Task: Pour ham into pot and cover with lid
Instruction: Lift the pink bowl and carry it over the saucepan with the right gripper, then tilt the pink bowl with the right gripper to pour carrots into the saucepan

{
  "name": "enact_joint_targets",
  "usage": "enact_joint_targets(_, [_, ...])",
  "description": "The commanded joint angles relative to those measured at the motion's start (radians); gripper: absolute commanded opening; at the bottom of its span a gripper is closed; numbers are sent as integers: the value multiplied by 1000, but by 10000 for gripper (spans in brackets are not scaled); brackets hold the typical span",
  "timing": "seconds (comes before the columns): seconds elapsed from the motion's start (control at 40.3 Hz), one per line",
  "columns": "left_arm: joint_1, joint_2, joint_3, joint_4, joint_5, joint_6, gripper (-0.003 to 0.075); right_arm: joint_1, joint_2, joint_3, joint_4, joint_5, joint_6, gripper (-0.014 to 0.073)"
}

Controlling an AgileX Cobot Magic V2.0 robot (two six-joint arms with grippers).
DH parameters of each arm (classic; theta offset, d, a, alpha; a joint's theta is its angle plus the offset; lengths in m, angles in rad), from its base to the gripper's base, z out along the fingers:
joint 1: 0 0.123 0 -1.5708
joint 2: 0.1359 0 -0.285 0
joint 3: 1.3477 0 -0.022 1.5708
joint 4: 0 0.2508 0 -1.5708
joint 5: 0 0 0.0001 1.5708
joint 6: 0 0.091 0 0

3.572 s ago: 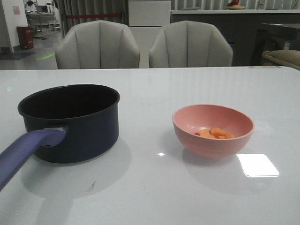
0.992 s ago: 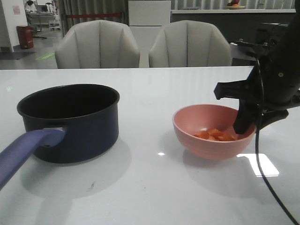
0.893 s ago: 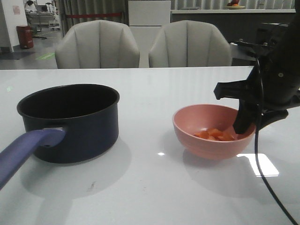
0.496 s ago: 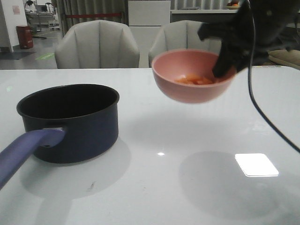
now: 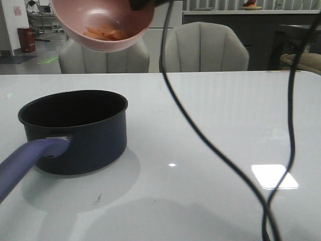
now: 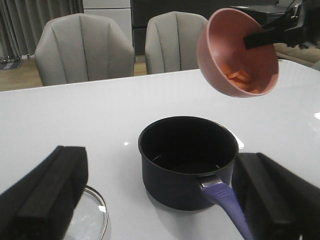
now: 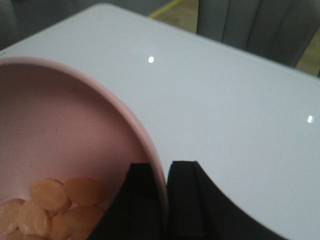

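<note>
Glass lid [image 6: 87,220] only in left wrist view.

A: Colours, quick?
B: Pink bowl [image 5: 103,25] in my black right claw [image 7: 161,200], orange-pink ham [image 5: 104,32] inside.
A: Pot?
B: Dark navy pot [image 5: 75,130], black inside, purple-blue handle [image 5: 27,163].
A: Rest?
B: Glossy white table [image 5: 210,130], pale grey chairs [image 5: 203,47], black cables [image 5: 200,135].

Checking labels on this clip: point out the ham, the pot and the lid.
ham [image 5: 104,32], front view, on the chunks in the raised bowl.
pot [image 5: 95,143], front view, on its outer wall.
lid [image 6: 92,216], left wrist view, on its glass.
</note>
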Motion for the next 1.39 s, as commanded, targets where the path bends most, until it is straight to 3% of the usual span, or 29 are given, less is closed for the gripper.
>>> enact_joint_targets(0.0, [-9,12,-24,-1,-84,0,625,43,-9,6,-26,-300,-93,144])
enact_joint_targets(0.248, [-9,12,-24,-1,-84,0,625,110,116,17,-13,-503,-337,136])
enact_joint_targets(0.496, [-9,12,-24,-1,-84,0,625,185,235,17,186,-846,-801,136])
enact_joint_targets(0.769, [-9,12,-24,-1,-84,0,625,212,371,17,85,-1183,-1049,136])
enact_joint_targets(0.893, [-9,12,-24,-1,-84,0,625,212,412,17,-6,-1245,-1138,136])
enact_joint_targets(1.067, [-9,12,-24,-1,-84,0,625,212,426,17,-20,-1244,-1111,136])
enact_joint_targets(1.265, [-9,12,-24,-1,-84,0,625,212,392,15,137,-1214,-826,135])
enact_joint_targets(1.364, [-9,12,-24,-1,-84,0,625,212,340,15,245,-1107,-676,135])
